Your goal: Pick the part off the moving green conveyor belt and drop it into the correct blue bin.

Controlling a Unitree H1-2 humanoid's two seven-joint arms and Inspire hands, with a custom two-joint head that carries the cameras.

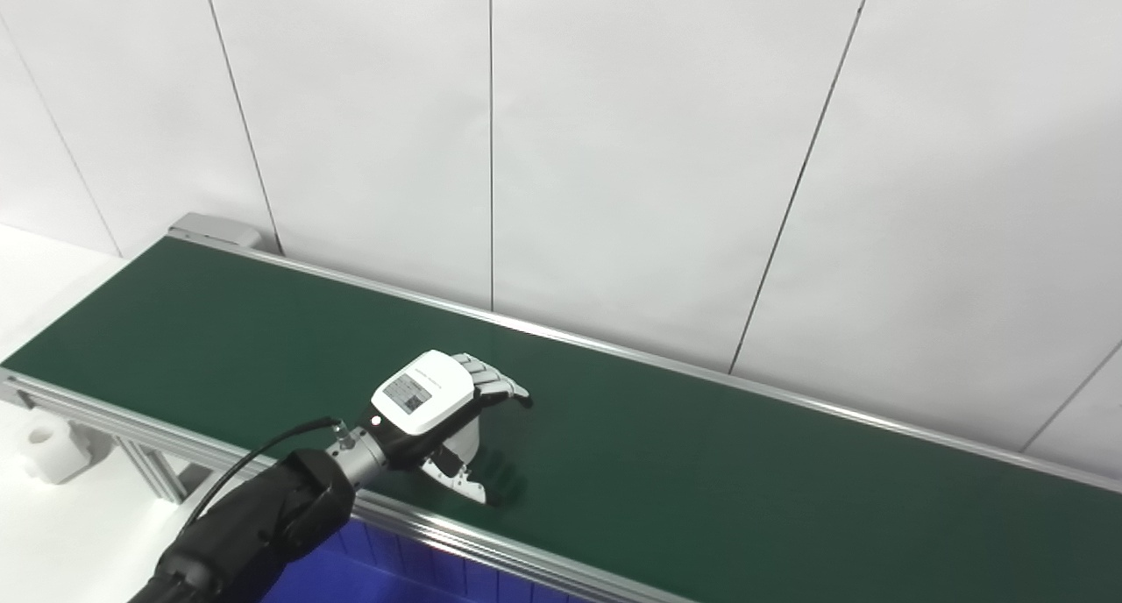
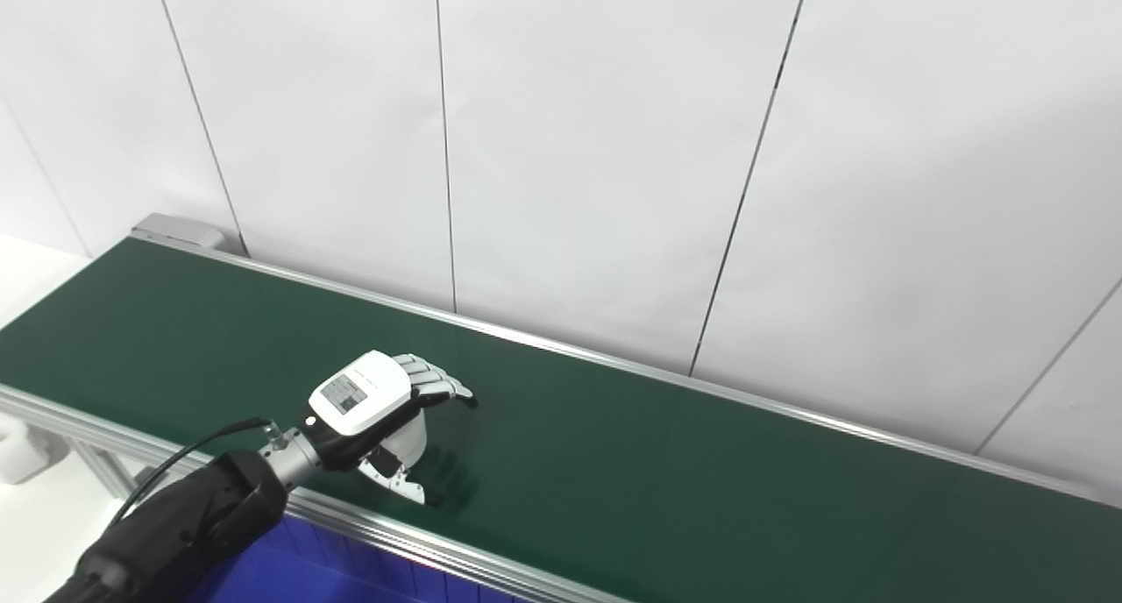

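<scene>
Left hand (image 1: 434, 406) over smooth green belt (image 1: 701, 463)

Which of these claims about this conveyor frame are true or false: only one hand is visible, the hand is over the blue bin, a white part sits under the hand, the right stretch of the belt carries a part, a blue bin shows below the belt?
1. Only one hand is visible. True: just the left hand shows.
2. The hand is over the blue bin. False: it is over the green conveyor belt.
3. A white part sits under the hand. True: something white shows between fingers and thumb.
4. The belt's right stretch carries a part. False: none shows there.
5. A blue bin shows below the belt's near rail. True.
</scene>
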